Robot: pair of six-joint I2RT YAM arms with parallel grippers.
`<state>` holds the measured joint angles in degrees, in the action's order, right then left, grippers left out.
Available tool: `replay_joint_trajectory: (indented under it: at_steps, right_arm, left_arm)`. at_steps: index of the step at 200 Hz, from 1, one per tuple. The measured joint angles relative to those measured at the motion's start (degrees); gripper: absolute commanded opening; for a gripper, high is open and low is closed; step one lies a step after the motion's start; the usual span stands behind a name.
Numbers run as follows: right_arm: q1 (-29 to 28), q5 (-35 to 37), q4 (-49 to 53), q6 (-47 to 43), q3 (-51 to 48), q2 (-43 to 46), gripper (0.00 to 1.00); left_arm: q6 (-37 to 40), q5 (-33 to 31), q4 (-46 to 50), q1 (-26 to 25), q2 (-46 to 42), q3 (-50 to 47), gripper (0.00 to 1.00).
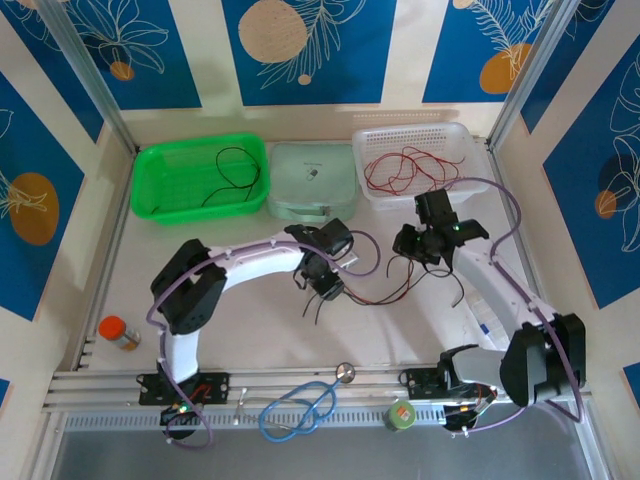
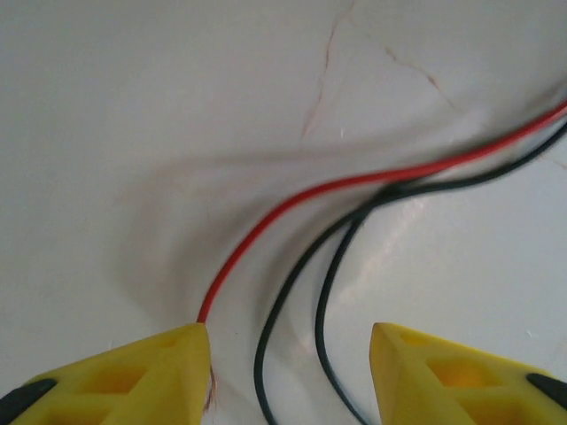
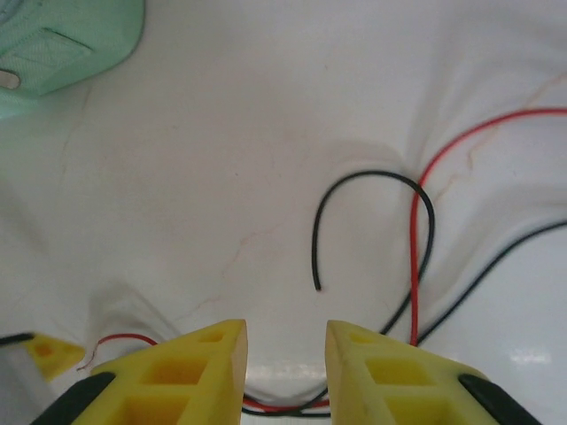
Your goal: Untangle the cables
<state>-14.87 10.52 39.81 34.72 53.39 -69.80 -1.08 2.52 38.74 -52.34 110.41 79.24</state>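
Lining the far edge of the white desk are a green basket, a white basket and a mint case. Mid-desk, the left hand sits low and the right hand higher, each with fingers spread. Red and black cables lie on the desk between them, passing beneath the right hand.

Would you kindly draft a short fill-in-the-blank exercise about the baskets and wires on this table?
1. The green basket holds a lone ____ wire.
2. The red wires lie bunched in the ____ basket.
3. The stethoscope near the arm bases has ____ tubing.
4. In the left wrist view, a ____ loose wire reaches one finger of the left tool.

Missing words: black; white; blue; red.
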Motion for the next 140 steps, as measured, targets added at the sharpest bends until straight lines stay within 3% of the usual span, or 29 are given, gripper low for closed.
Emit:
replay_joint_trajectory:
  at_steps: [66,140]
  right_arm:
    - [2.3,0.0,0.5,0.9,-1.6,6.5,0.3]
    - [3.8,0.0,1.7,0.9,-1.8,8.8,0.29]
  left_arm:
    - [7.6,0.0,-1.9,0.0,4.9,4.2,0.49]
    - [10.8,0.0,-1.8,0.0,8.9,7.0,0.44]
